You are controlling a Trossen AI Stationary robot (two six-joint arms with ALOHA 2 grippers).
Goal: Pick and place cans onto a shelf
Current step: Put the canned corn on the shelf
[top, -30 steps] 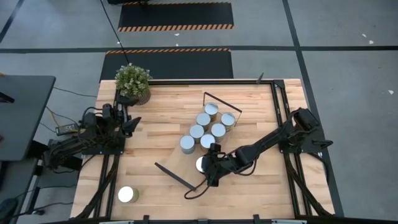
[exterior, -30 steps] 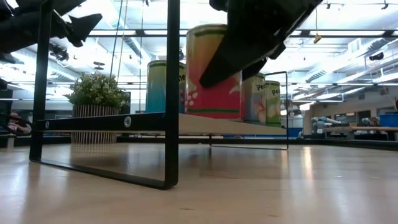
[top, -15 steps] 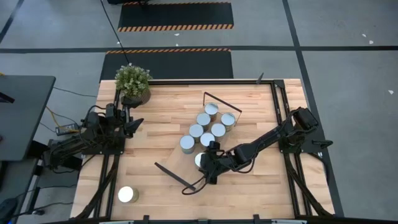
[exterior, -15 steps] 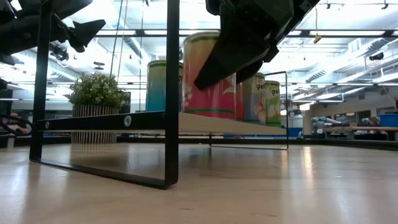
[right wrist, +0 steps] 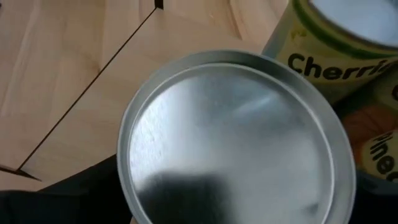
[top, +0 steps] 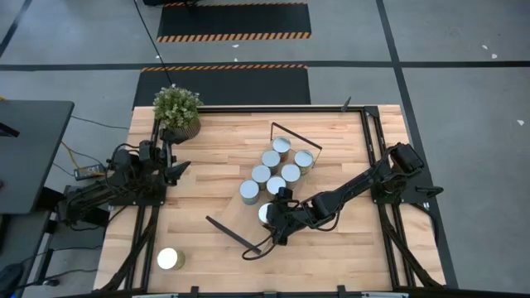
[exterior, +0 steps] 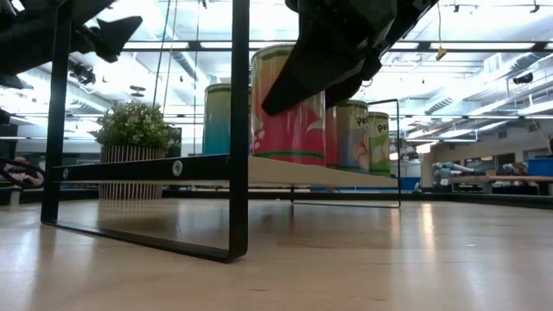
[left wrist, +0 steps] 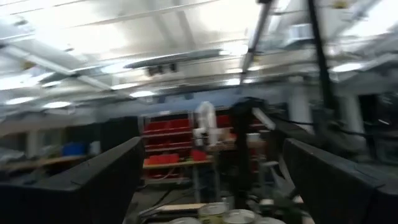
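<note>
the right claw (top: 276, 222) hangs over a can (top: 267, 214) at the shelf's (top: 248, 217) free end, and i can't tell if it grips. pulling away crooked could tip that can off the edge. seven cans crowd the shelf's far end; one (top: 170, 259) waits near the bench's front-left corner (left claw (top: 178, 168) parked, parted).

Nine cans (top: 279, 170) show from above: eight grouped on the one shelf (top: 248, 219), one alone (top: 170, 259) near the table's (top: 215, 149) front left corner. One potted plant (top: 177, 108), two arms
</note>
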